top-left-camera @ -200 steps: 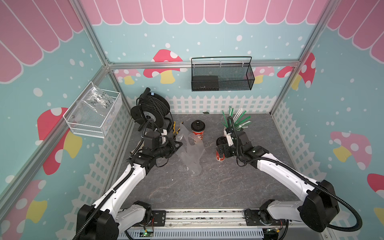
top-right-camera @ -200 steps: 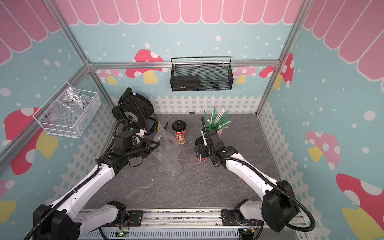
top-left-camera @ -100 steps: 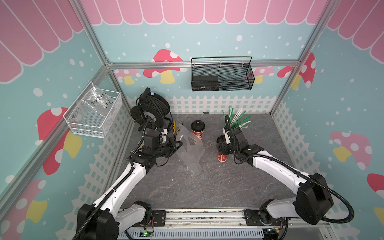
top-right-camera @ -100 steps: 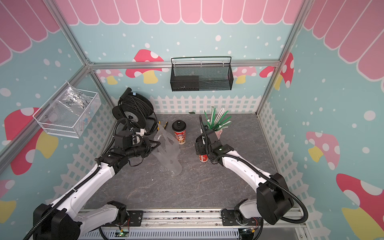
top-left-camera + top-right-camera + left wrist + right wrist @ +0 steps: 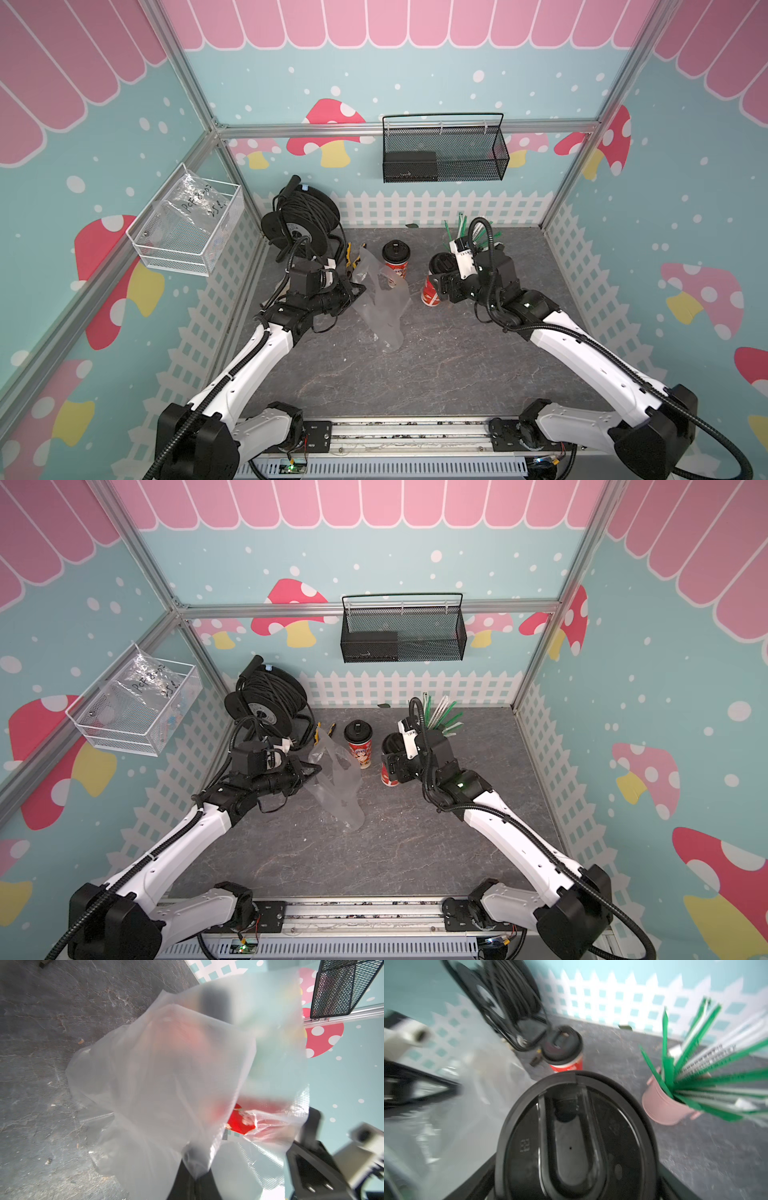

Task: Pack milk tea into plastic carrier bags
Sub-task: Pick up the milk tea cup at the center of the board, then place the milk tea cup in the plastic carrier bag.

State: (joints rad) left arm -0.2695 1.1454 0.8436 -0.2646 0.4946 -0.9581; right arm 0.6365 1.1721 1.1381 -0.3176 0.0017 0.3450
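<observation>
bag (image 5: 384, 301) is pinched by left end effector (image 5: 358, 289) | red cup (image 5: 429, 294) is gripped by right end effector (image 5: 441, 285) | nothing is packed

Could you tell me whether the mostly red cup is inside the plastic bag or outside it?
Outside: in both top views the red cup sits apart from the bag, bare table showing between them.

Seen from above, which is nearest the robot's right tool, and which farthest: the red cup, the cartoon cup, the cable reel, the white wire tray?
1. Red cup: at the right tool, between its jaws.
2. Cartoon cup: to its left, beside the plastic bag.
3. Cable reel: back left corner.
4. White wire tray: up on the left wall.
</observation>
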